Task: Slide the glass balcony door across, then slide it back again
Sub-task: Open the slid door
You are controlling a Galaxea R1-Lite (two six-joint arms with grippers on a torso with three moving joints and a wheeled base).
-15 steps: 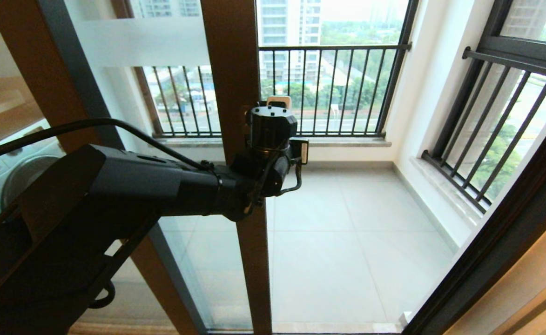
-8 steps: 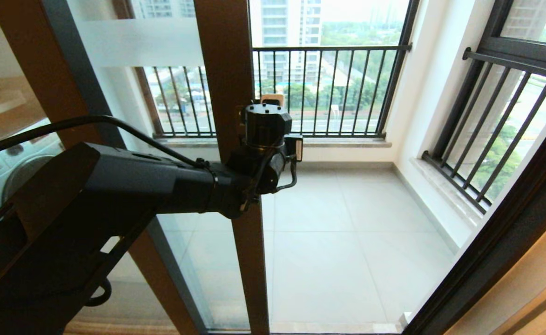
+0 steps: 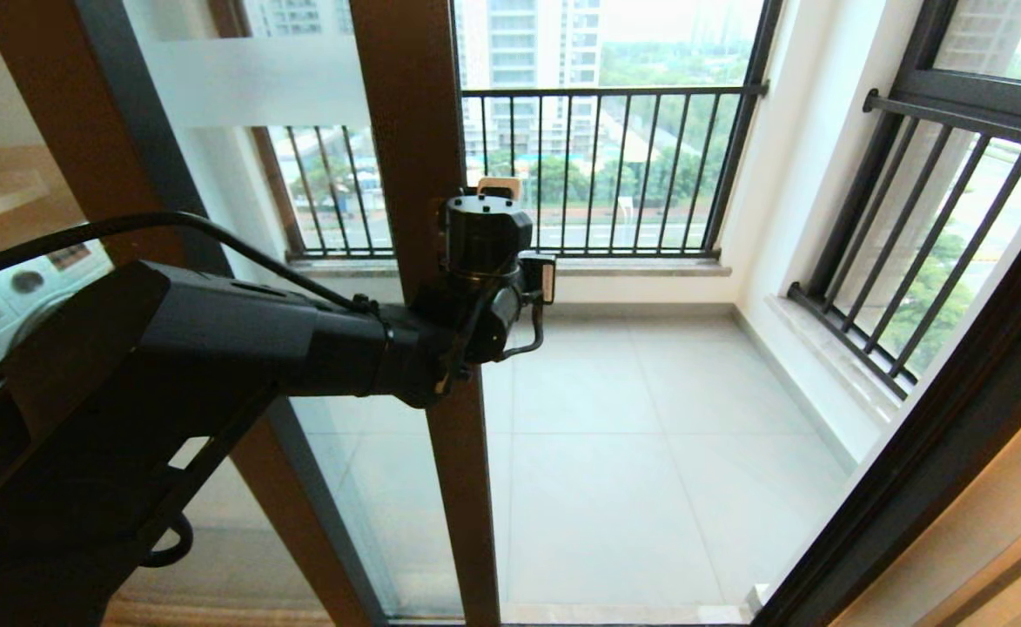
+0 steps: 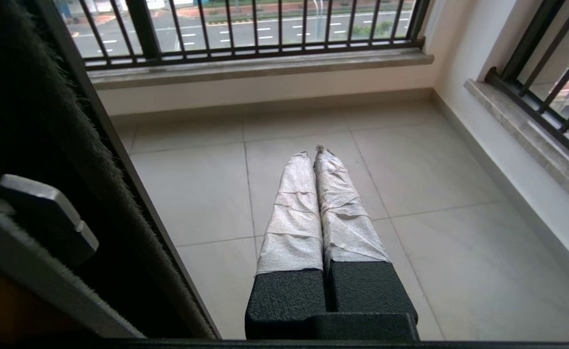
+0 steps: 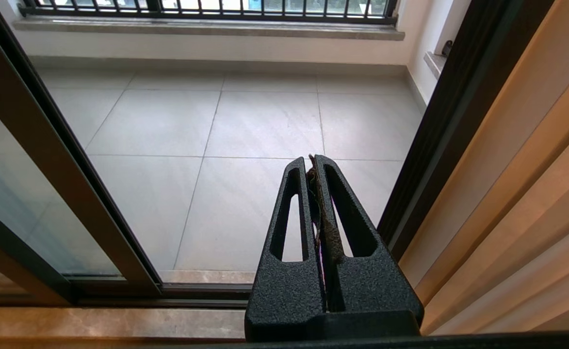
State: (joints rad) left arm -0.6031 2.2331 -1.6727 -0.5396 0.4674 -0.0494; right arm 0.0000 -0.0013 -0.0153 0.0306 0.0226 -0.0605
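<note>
The glass balcony door (image 3: 327,261) stands upright, its brown frame's long axis vertical. The left claw (image 4: 316,151), fingers pressed together, sits beside its edge; the right claw (image 5: 312,167) is likewise closed.

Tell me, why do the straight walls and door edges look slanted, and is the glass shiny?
Head view: the wide lens tilts the glass balcony door frame and the right wall outward, and a washing machine shows through the glass. Left wrist view: the door edge is dark and soft beside the left gripper. Right wrist view: the floor is evenly daylit, without hard shadows.
</note>
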